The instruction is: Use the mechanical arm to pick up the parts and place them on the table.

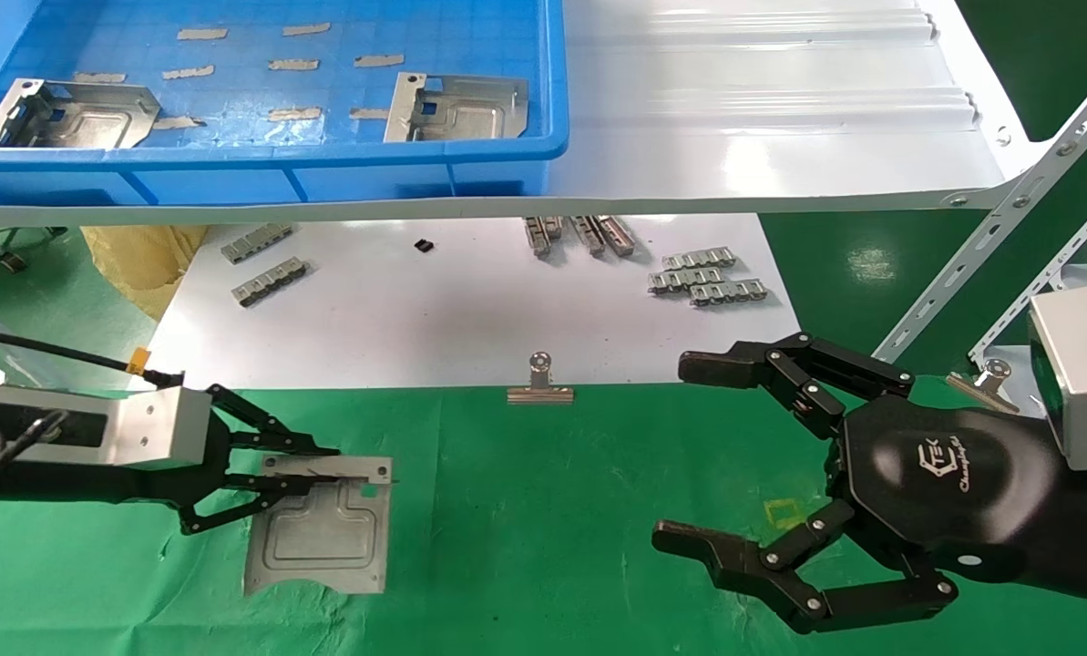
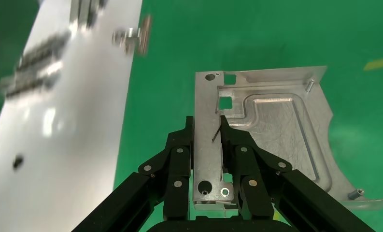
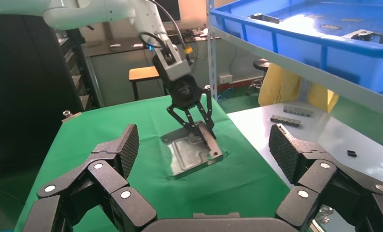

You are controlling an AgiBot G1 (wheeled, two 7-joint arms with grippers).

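Observation:
One silver part is held above the green table at the front left. My left gripper is shut on its raised slotted edge. The left wrist view shows both black fingers pressed against that edge strip, with the part reaching out ahead of my left gripper. Two more parts lie in the blue bin on the upper shelf. Over the cloth at the front right, my right gripper hangs wide open and empty. From its wrist view, the right gripper faces the held part and the left gripper.
A white sheet behind the cloth carries several ribbed grey strips. A silver binder clip sits on its front edge. A white shelf overhangs the back, with slotted metal struts at right. A yellow square outline marks the cloth.

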